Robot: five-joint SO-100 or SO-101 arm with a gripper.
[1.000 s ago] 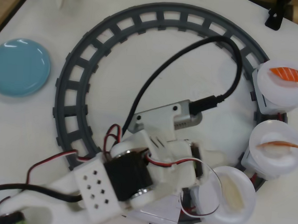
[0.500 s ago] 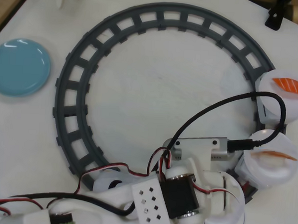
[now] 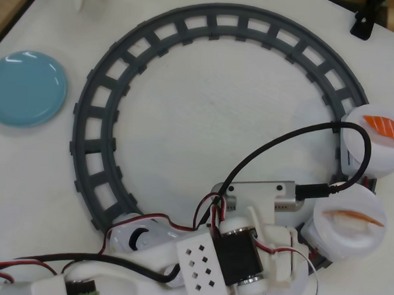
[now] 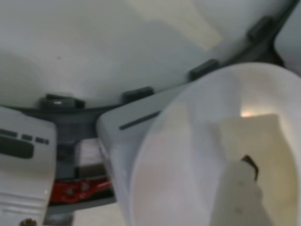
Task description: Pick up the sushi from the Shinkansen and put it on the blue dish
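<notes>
The pale cream sushi (image 4: 256, 141) lies on a round white plate (image 4: 188, 160) in the wrist view. That plate rides a white wagon (image 4: 120, 134) of the Shinkansen, whose neighbouring car with black window marks (image 4: 21, 155) shows at the left. One whitish finger (image 4: 237, 200) of my gripper (image 4: 249, 165) reaches over the sushi, and no second finger shows. In the overhead view my arm (image 3: 237, 255) covers this plate and the sushi. The blue dish (image 3: 27, 89) sits empty at the far left, outside the track.
A grey circular track (image 3: 93, 115) rings the table's middle. Two more white plates ride it at the right, one with an orange salmon piece (image 3: 385, 127), one with an orange-striped piece (image 3: 353, 218). A black cable (image 3: 269, 154) loops over the ring's inside.
My arm swung right and down over the plate with the pale sushi, which the overhead view no longer shows. The train's other two plates crept down along the track.
</notes>
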